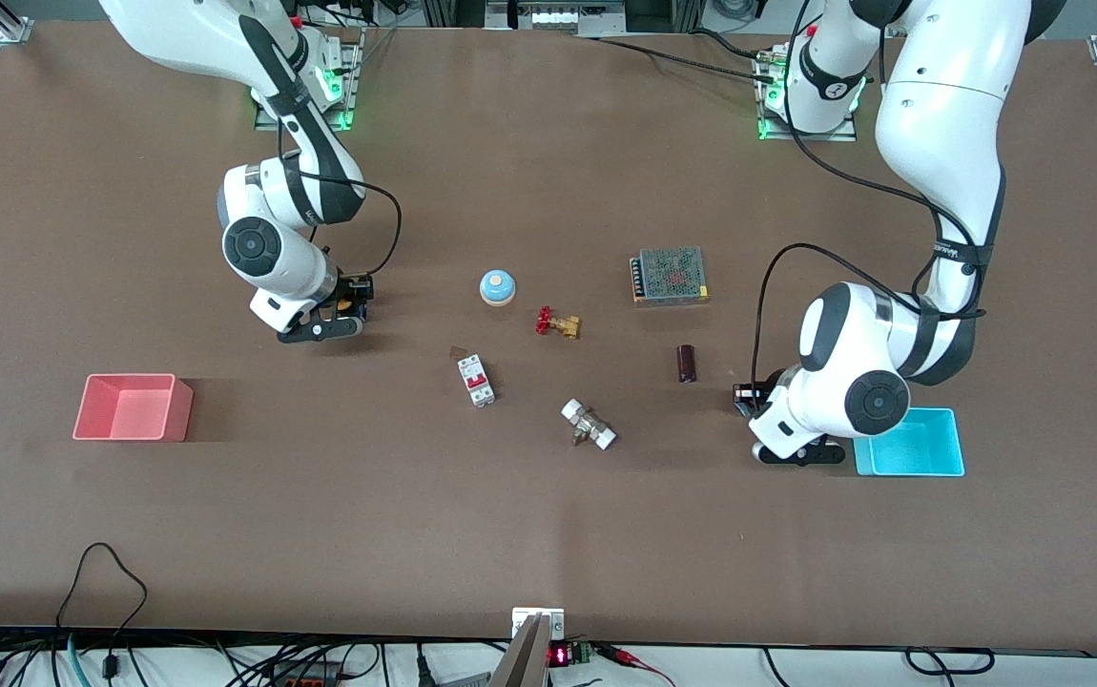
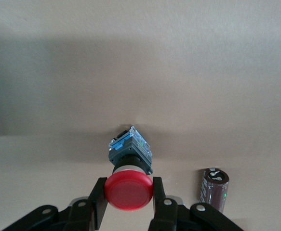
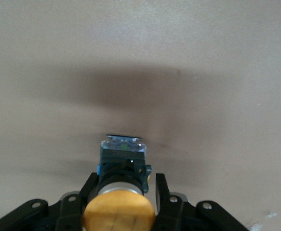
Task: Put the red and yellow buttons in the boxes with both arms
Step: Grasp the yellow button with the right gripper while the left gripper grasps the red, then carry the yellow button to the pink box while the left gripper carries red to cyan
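Left gripper [image 2: 129, 202] clamping the red button [image 2: 128, 191] near the cyan box [image 1: 921, 448]; right gripper [image 3: 126, 199] part open around the yellow button [image 3: 119, 211], well apart from the pink-red box [image 1: 129, 408].

Right gripper [image 3: 126, 204] is part open around the yellow button [image 3: 119, 211]; bare table [image 3: 140, 57] below.

The left arm [image 1: 940, 181] reaches down from its base, elbow bent, wrist low over the table. The left gripper [image 2: 129, 204] has its 2 fingers [image 2: 98, 204] clamped on the red button [image 2: 129, 191]. The right arm [image 1: 291, 143] folds likewise; the right gripper [image 3: 123, 202] has the yellow button [image 3: 119, 211] between both open fingers [image 3: 162, 199].
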Controlling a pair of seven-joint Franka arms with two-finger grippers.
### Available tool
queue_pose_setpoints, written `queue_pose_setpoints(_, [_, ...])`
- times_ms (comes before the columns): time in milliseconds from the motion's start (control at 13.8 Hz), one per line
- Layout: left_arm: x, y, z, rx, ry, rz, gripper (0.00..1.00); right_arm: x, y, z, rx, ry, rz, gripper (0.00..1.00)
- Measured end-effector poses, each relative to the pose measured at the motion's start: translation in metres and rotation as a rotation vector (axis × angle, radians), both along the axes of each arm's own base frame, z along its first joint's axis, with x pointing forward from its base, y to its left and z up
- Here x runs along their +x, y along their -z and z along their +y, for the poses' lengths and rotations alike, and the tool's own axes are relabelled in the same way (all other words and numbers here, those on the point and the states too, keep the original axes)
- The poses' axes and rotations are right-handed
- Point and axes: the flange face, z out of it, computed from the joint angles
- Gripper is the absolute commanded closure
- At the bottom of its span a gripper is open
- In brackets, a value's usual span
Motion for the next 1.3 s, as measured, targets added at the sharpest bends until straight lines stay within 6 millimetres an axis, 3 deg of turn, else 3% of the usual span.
queue_pose_setpoints(217, [0.008, -0.033, 0.019, 0.008, -0.024, -0.024, 0.80, 0.004, -0.003, -0.001, 0.010, 0.021, -0.006, 0.48])
queue_pose_setpoints(507, [0.017, -0.084, 0.072, 0.038, -0.064, -0.075, 0.80, 0.005, -0.004, -0.001, 0.012, 0.025, -0.009, 0.81])
queue_pose_setpoints(797, [0.021, -0.105, 0.124, 0.027, -0.033, -0.106, 0.80, 0.012, -0.015, 0.001, 0.022, 0.028, -0.031, 0.91])
queue_pose_setpoints(870, [0.022, -0.105, 0.136, 0.022, -0.018, -0.108, 0.80, 0.021, -0.028, 0.000, 0.030, 0.036, -0.051, 0.91])
queue_pose_setpoints(1014, [0.022, -0.105, 0.164, 0.010, 0.013, -0.111, 0.80, 0.058, -0.082, -0.016, 0.046, 0.081, -0.073, 0.91])
queue_pose_setpoints(1159, [0.022, -0.103, 0.188, 0.001, 0.031, -0.111, 0.80, 0.101, -0.149, -0.058, 0.063, 0.154, -0.113, 0.91])
queue_pose_setpoints(1232, [0.021, -0.099, 0.196, -0.001, 0.035, -0.108, 0.80, 0.114, -0.168, -0.086, 0.066, 0.190, -0.133, 0.91])
queue_pose_setpoints(1304, [0.022, -0.095, 0.201, -0.002, 0.040, -0.110, 0.80, 0.121, -0.173, -0.111, 0.057, 0.217, -0.141, 0.91])
